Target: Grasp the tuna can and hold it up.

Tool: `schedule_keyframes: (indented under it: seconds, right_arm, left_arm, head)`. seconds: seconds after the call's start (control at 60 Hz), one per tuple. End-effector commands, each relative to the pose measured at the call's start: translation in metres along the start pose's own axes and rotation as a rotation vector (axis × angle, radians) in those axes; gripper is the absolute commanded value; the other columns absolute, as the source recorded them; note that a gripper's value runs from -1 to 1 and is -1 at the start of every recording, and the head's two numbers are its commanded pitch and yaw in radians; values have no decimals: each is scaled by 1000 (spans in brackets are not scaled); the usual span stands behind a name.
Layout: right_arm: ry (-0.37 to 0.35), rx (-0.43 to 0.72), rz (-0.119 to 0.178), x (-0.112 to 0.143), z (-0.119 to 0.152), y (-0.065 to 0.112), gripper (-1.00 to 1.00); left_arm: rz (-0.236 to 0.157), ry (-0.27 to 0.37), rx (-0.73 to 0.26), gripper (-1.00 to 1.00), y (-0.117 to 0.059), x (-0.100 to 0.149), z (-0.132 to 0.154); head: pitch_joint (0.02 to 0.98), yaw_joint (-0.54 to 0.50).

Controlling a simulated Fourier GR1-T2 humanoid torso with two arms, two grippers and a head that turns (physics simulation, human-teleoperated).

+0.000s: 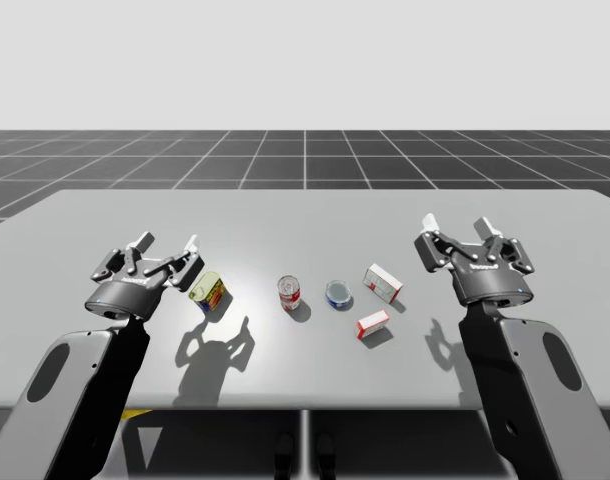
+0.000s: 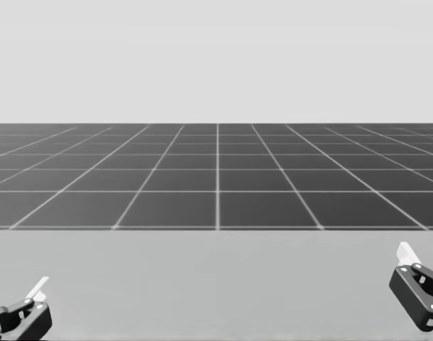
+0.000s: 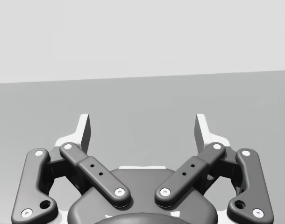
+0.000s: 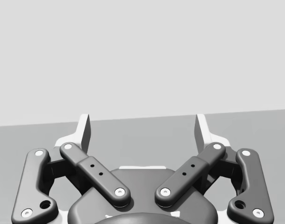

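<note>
Tuna can (image 1: pixel 338 294), short, round and blue, stands upright on the grey tabletop (image 1: pixel 305 215), with nothing touching it. The tabletop stretches wide to both sides of the tuna can and runs on beyond it toward a dark gridded floor (image 1: pixel 305 155). My left arm (image 1: pixel 80 390) rises far to the left of the tuna can and my right arm (image 1: pixel 520 370) far to its right. The left gripper (image 1: pixel 168 246) hangs above the tabletop well to the left of the tuna can, its jaws spread wide and empty. The left wrist view shows the same spread, with bare tabletop ahead of the gripper (image 3: pixel 142 133). The right gripper (image 1: pixel 459 232) hangs well to the right of the tuna can and a little beyond it. Its jaws are likewise spread and hold nothing, as the right wrist view also shows (image 4: pixel 142 133). A yellow can with a blue and red side (image 1: pixel 209 293) sits well to the left of the tuna can, looking tilted, near the left gripper. A white and red box (image 1: pixel 383 283) lies just to the right of the tuna can and slightly farther back. A red and white round can (image 1: pixel 289 293) stands upright near the tuna can on its left. A smaller red and white box (image 1: pixel 373 324) lies near the tuna can, to its right and closer to me.
</note>
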Motion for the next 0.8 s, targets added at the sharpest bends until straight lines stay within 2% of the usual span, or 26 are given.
schedule_keyframes:
  seconds: [0.017, 0.033, 0.217, 0.533, 0.683, 0.767, 0.8]
  right_arm:
    - [2, -1, 8, -1, -1, -1, -1000]
    - [1, -2, 10, -1, -1, -1, -1000]
    - [1, -2, 20, -1, -1, -1, -1000]
    - [5, 3, 30, -1, -1, -1, -1000]
    - [13, 11, 42, -2, -1, 0, -1000]
    - [27, 21, 38, -3, -1, 1, -1000]
    - [32, 23, 26, -4, -2, 0, -1000]
  left_arm:
    - [0, 0, -2, -1000, 0, 0, 0]
    - [0, 0, -2, -1000, 0, 0, 0]
    - [0, 1, -5, -1000, 0, 0, -1]
    - [-5, 3, -12, -1000, -1, 0, -1]
    - [-6, 2, -15, -1000, -2, 0, -1]
    - [-7, 3, -16, -1000, -3, 0, -1]
    - [-7, 3, -17, -1000, -3, 0, -1]
  head:
    - [383, 7]
    - [417, 8]
    - [561, -24]
    - [743, -117]
    - [784, -129]
    - [783, -125]
    - [783, -123]
